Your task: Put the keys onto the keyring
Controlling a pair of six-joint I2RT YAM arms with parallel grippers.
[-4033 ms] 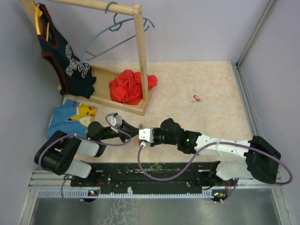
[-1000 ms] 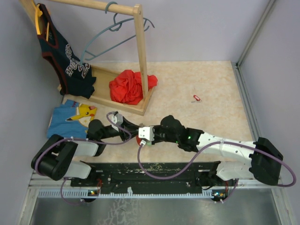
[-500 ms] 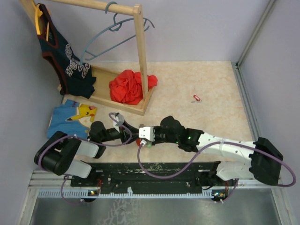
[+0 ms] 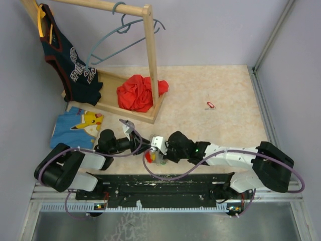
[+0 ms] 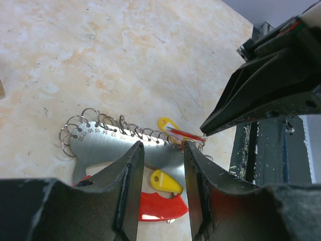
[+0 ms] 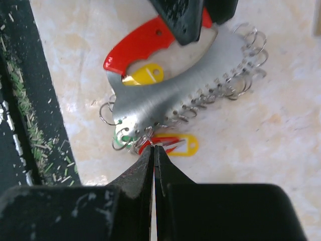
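Note:
A flat metal plate (image 6: 165, 95) with a red handle (image 6: 140, 42) lies at the table's near edge, with several small wire rings along its rim. Keys with yellow (image 6: 143, 75), red (image 6: 165, 143) and green (image 6: 123, 136) tags lie on and around it. My right gripper (image 6: 154, 147) is shut, its tips touching a small wire keyring (image 6: 150, 134) at the plate's end; I cannot tell whether the wire is pinched. My left gripper (image 5: 160, 148) stands open over the plate (image 5: 115, 145), a yellow tag (image 5: 165, 182) showing between its fingers. Another red key (image 4: 210, 105) lies far right.
A wooden clothes rack (image 4: 149, 60) with a grey-blue hanger (image 4: 120, 35) and a dark jersey (image 4: 70, 60) stands at the back left. A red cloth (image 4: 138, 93) lies on its base, a blue printed shirt (image 4: 77, 123) in front. The black base rail (image 4: 160, 183) borders the near edge.
My right arm has dropped lower and nearer the table's front edge, tips staying at the plate. My left gripper has come down over the plate and its jaws have widened.

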